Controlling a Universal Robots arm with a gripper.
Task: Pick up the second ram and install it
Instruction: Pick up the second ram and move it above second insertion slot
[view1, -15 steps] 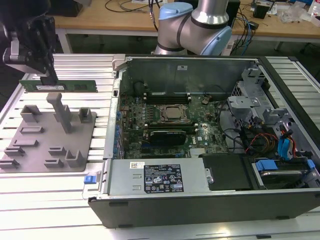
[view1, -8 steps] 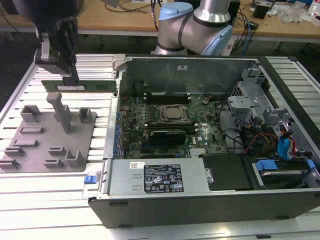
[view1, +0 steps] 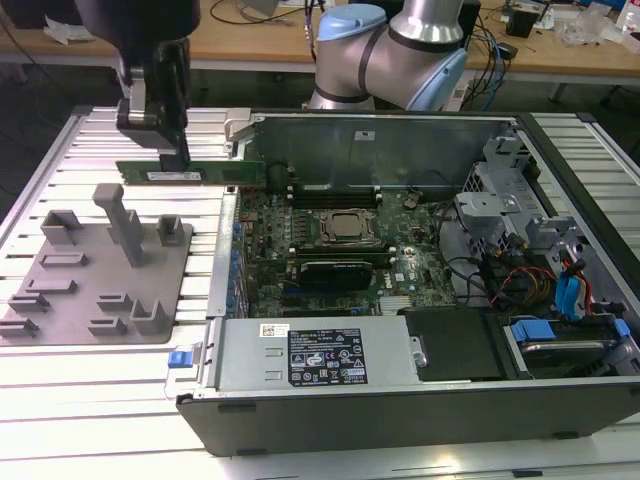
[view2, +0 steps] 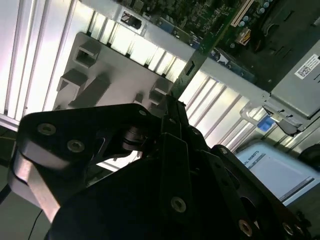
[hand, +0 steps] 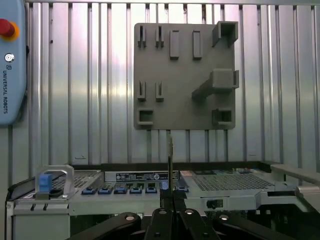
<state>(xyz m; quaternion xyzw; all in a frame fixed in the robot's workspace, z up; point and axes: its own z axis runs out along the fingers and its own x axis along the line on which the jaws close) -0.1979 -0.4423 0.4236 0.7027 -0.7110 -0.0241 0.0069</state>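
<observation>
Exterior view is showing the black pincer (view1: 176, 155) clamping a long green circuit-board stick (view1: 220, 173), fingers partly hiding its upper edge.

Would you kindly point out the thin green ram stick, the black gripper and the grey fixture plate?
Thin green ram stick (view1: 205, 174), exterior view, mid-board.
Black gripper (view1: 182, 158), exterior view, between fingertips.
Grey fixture plate (view1: 90, 278), exterior view, bare base.

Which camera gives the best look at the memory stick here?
The exterior view: the green memory stick shows side-on along nearly its whole length, gripped in the claw. Both wrist views look along it from the claw, so it appears as a thin edge.
</observation>
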